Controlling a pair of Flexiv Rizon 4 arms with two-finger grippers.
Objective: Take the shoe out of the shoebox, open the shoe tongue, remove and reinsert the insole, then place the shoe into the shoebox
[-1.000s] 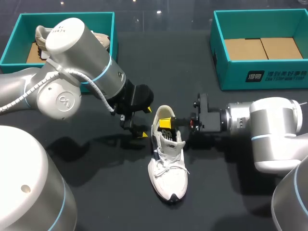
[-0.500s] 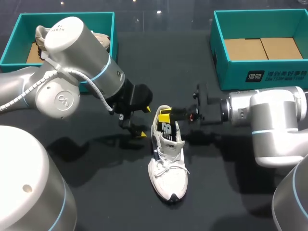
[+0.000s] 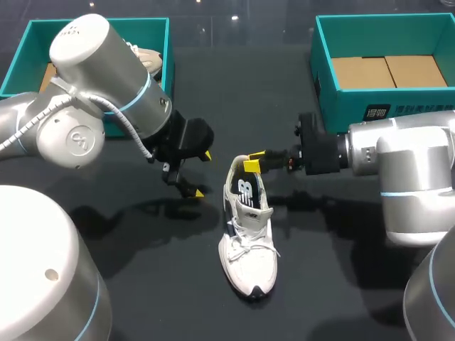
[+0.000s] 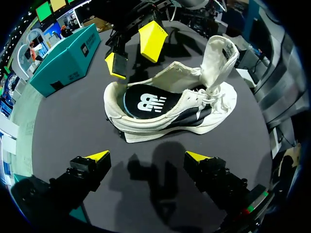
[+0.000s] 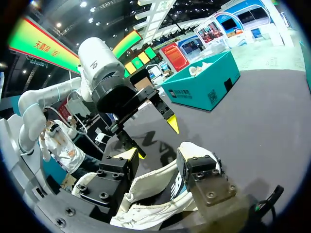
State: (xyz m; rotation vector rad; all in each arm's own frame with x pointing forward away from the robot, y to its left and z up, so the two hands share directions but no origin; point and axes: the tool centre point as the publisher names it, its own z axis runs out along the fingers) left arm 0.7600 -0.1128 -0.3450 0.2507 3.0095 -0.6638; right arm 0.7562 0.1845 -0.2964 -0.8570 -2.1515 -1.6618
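On matte table point(image 3: 163, 284), white laced shoe point(image 3: 249, 245)

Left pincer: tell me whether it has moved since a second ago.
Yes. The left pincer, open, has drawn back from the shoe toward the left shoebox.

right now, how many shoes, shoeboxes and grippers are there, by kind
shoeboxes: 2, left shoebox, right shoebox
shoes: 2, shoe on the table, second shoe in the left shoebox
grippers: 2, left gripper, right gripper, both open
total: 6
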